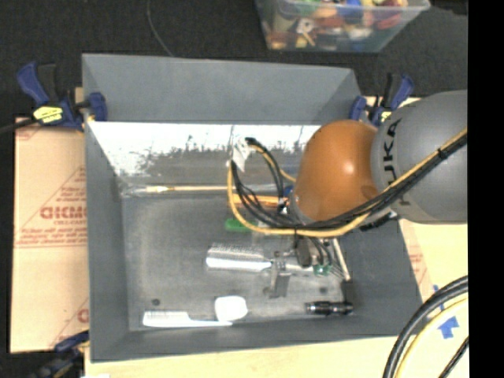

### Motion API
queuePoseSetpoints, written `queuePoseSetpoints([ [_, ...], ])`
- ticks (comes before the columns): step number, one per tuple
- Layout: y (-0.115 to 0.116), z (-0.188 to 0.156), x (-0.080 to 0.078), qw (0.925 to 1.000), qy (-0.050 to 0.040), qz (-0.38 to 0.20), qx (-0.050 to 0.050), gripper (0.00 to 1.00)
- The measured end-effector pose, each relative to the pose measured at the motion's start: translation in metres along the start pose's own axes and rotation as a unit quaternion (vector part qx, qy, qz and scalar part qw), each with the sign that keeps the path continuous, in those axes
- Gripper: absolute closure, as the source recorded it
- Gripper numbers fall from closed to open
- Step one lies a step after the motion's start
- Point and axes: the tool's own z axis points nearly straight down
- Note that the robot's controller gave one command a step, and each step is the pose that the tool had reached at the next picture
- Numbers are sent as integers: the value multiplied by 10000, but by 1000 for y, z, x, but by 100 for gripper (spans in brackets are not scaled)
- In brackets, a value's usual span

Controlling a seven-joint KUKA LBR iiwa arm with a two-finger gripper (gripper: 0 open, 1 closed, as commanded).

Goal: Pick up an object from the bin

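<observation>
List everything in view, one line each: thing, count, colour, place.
bin: one, grey, centre.
comb-like tool: one, white, mid-floor.
long-handled thing with oval end: one, white, lower left floor.
pen-like cylinder: one, black, lower right floor.
small thing: one, green, mid-floor, partly under cables.
thin stick: one, tan, along back wall's foot.
tub of mixed toys: one, clear, above the bin.
arm: one, grey, orange cover, entering from right.

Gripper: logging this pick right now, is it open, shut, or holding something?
Gripper: cannot be told; it is over the right end of the white comb.
</observation>
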Motion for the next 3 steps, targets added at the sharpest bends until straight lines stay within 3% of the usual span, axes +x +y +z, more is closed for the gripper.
queuePoseSetpoints([
  [1, 0, -3, -2, 10000, -33, 9, -2, 0],
  [2, 0, 87, -22, 9978, -45, 666, -10, 0],
  [3, 9, 87, -23, 9990, -78, 446, 3, 0],
])
